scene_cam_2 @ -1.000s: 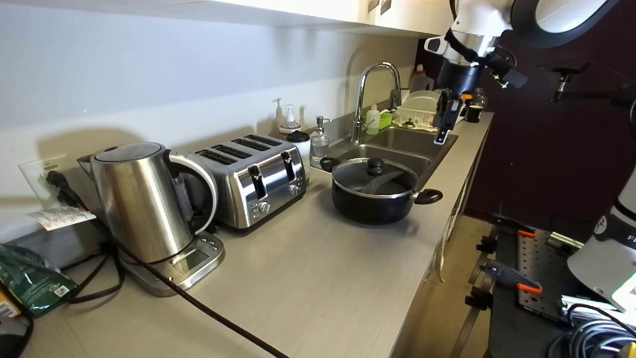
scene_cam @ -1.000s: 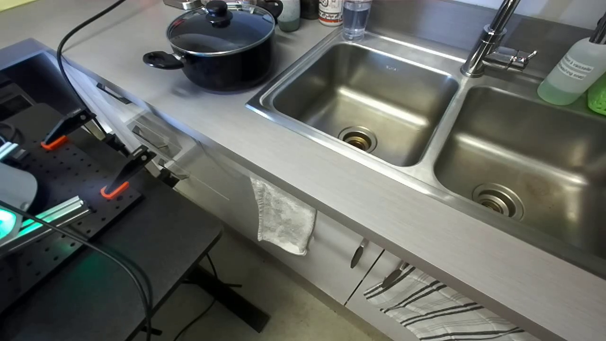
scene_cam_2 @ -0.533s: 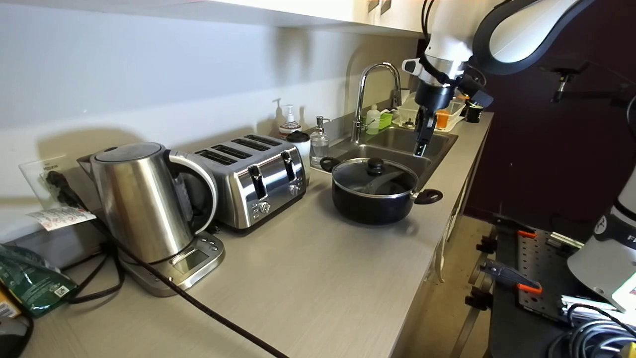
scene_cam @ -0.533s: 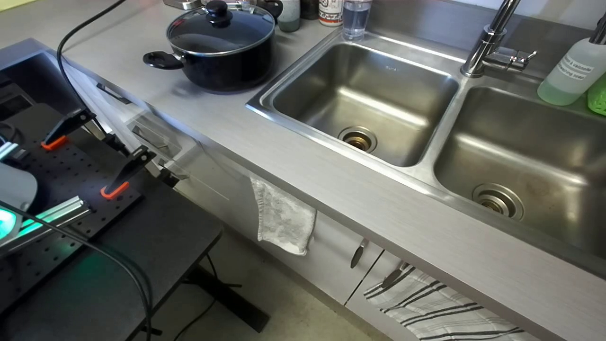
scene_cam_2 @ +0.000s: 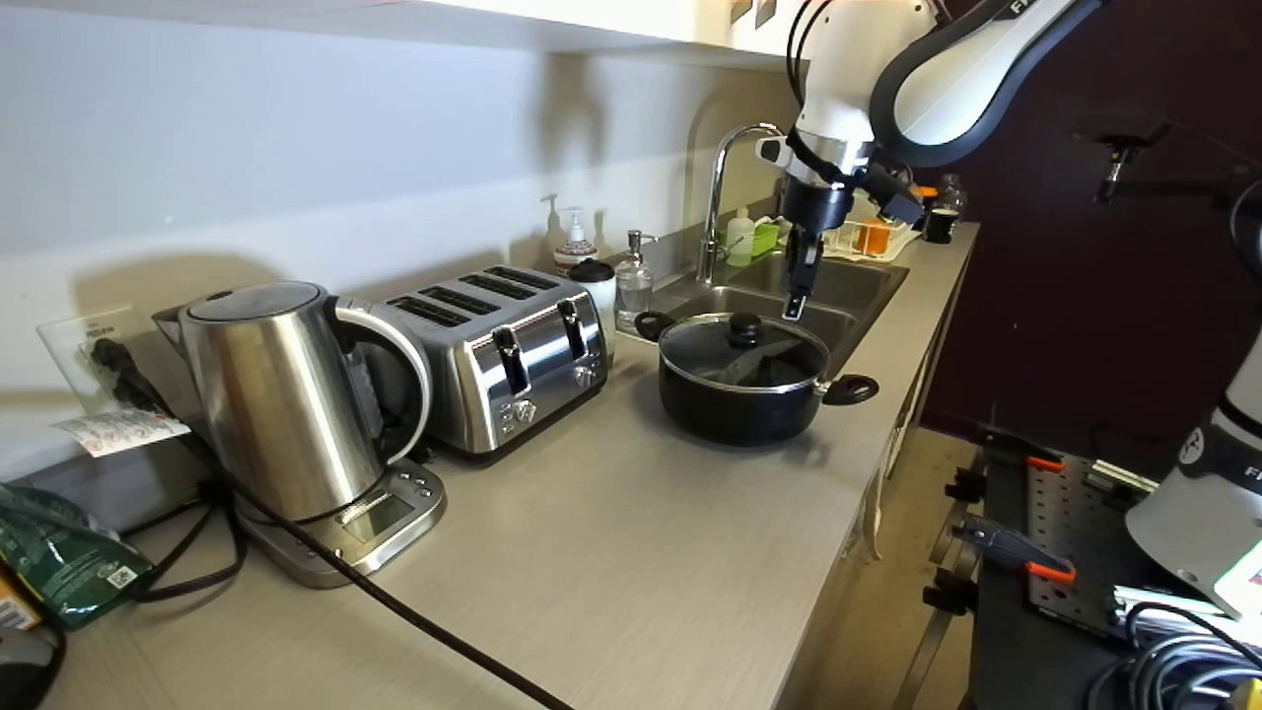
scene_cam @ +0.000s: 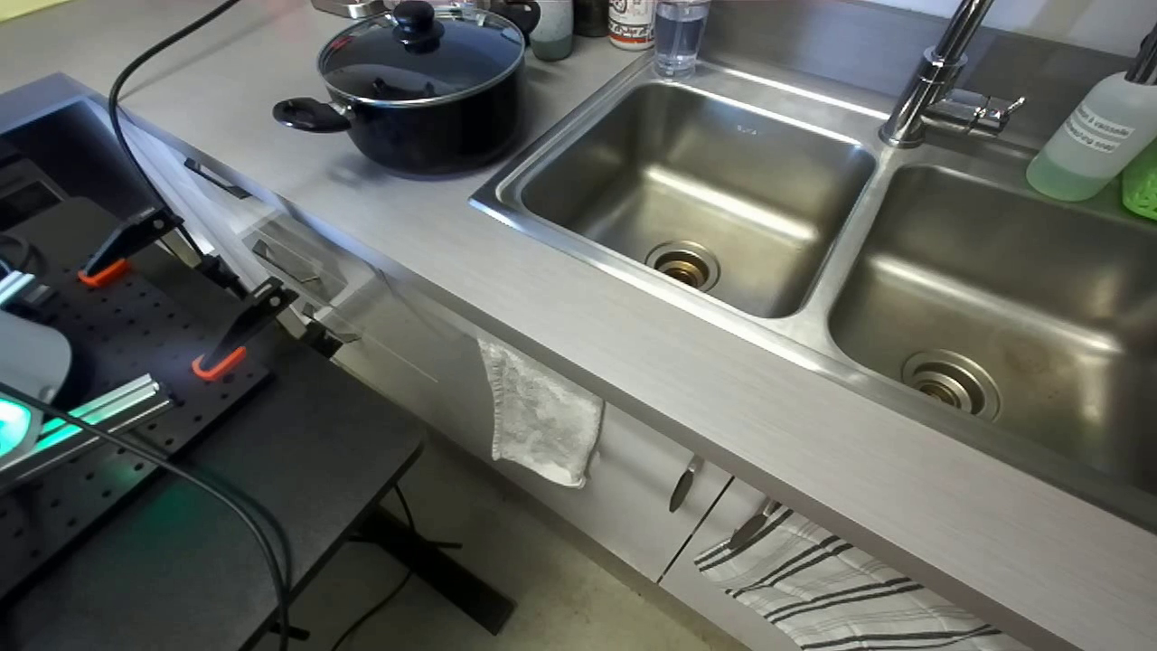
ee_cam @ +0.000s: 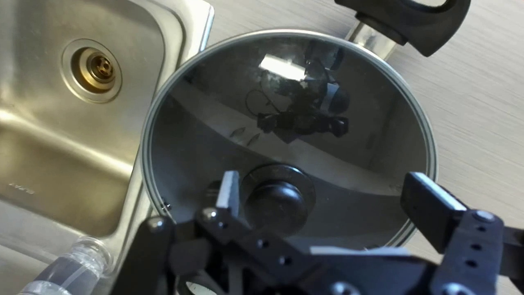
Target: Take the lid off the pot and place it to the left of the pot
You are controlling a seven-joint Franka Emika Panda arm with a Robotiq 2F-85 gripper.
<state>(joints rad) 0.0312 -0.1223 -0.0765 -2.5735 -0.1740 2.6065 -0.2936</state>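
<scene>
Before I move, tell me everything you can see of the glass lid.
The glass lid is round and see-through, with a thin metal-looking rim and a black centre knob. It lies level, covering the black cooking pot beside the steel sink. Its glass carries reflections. Only the pot visibly touches it; the open jaws hang clear above.

The gripper (ee_cam: 324, 191), fingers (ee_cam: 428, 209) spread wide, hangs over the glass lid (ee_cam: 286, 151), its black knob (ee_cam: 276, 207) showing between them; a steel sink (ee_cam: 139, 78) lies alongside, a bottle (ee_cam: 69, 270) near its corner
</scene>
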